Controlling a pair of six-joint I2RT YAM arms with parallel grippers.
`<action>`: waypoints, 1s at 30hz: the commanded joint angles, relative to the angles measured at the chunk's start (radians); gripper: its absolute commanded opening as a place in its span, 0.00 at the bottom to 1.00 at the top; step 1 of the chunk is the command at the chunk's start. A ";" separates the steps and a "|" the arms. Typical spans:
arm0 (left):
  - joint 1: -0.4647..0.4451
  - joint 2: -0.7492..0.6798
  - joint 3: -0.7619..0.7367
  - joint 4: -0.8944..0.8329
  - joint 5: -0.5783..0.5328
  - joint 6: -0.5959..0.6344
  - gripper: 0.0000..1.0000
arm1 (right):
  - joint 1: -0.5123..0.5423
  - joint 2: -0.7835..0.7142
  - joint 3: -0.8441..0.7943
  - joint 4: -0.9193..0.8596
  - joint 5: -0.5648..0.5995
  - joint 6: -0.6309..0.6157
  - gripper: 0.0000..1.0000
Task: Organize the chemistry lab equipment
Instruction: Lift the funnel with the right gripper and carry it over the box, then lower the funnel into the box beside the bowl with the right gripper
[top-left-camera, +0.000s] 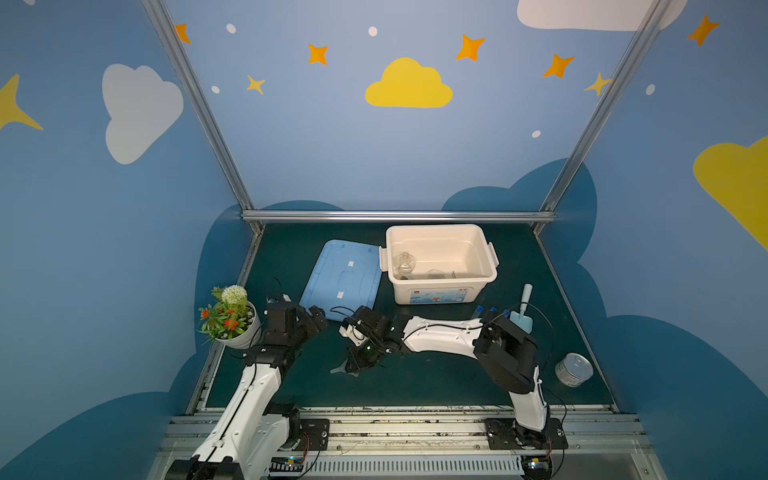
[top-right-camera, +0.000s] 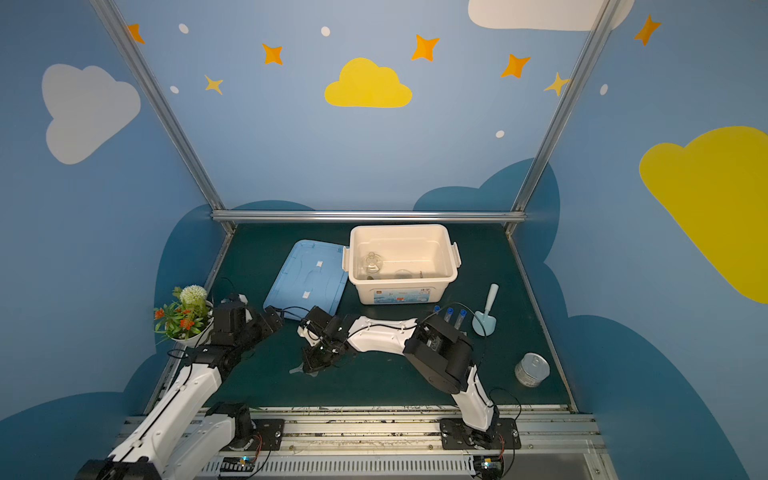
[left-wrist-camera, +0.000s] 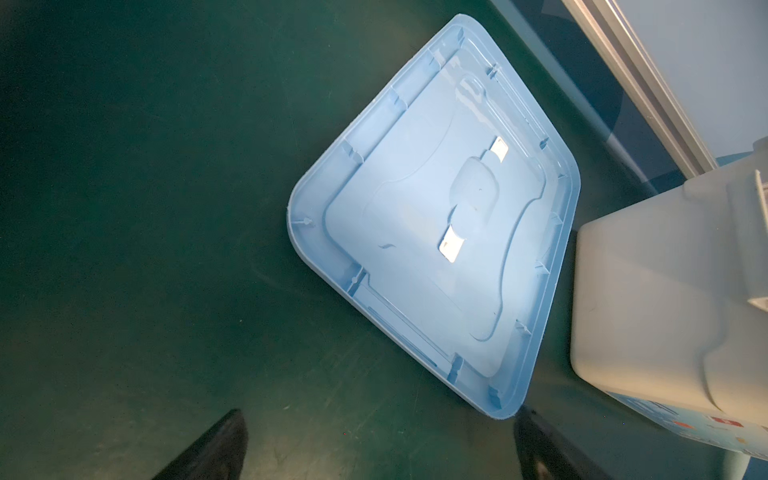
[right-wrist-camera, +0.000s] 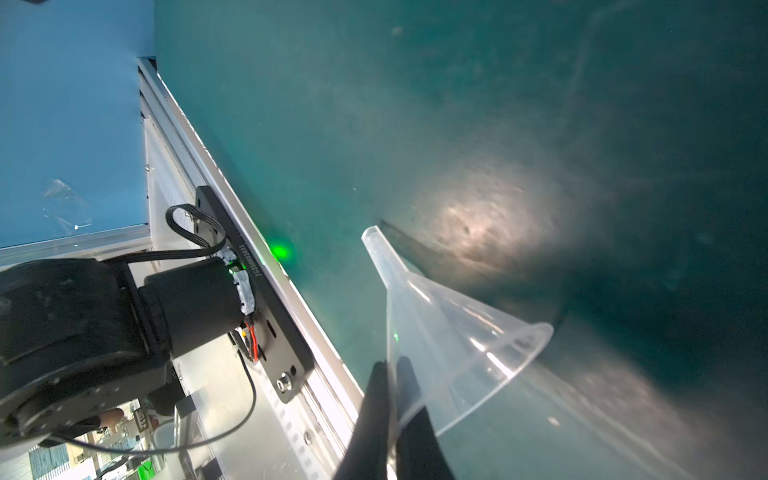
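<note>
Currently the right hand (right-wrist-camera: 390, 368) is clamping the rim wall of the clear funnel (right-wrist-camera: 449, 332), one finger inside the cone and one outside. The spout is pointing away from the hand, close above the table (right-wrist-camera: 457, 104). The left hand (left-wrist-camera: 380, 415) is hanging spread wide, grasping nothing, and the blue lid (left-wrist-camera: 432, 232) is lying just ahead of its fingers.

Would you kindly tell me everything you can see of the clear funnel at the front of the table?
The clear funnel looks like transparent, glossy plastic: a wide cone narrowing to a slim open-tipped stem. It is tilted on its side, close to the dark green mat, near the front centre. The right pincer is shut on the cone's thin wall at the rim, one finger either side. Whether it touches the mat is unclear.
</note>
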 joint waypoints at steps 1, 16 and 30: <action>0.005 -0.016 -0.007 -0.015 -0.008 0.016 1.00 | -0.023 -0.095 -0.035 -0.058 0.016 -0.036 0.02; -0.063 0.033 0.010 0.004 -0.010 0.096 1.00 | -0.250 -0.485 0.103 -0.504 0.232 -0.456 0.04; -0.171 0.102 0.018 0.024 -0.093 0.131 1.00 | -0.700 -0.405 0.191 -0.411 0.296 -0.613 0.05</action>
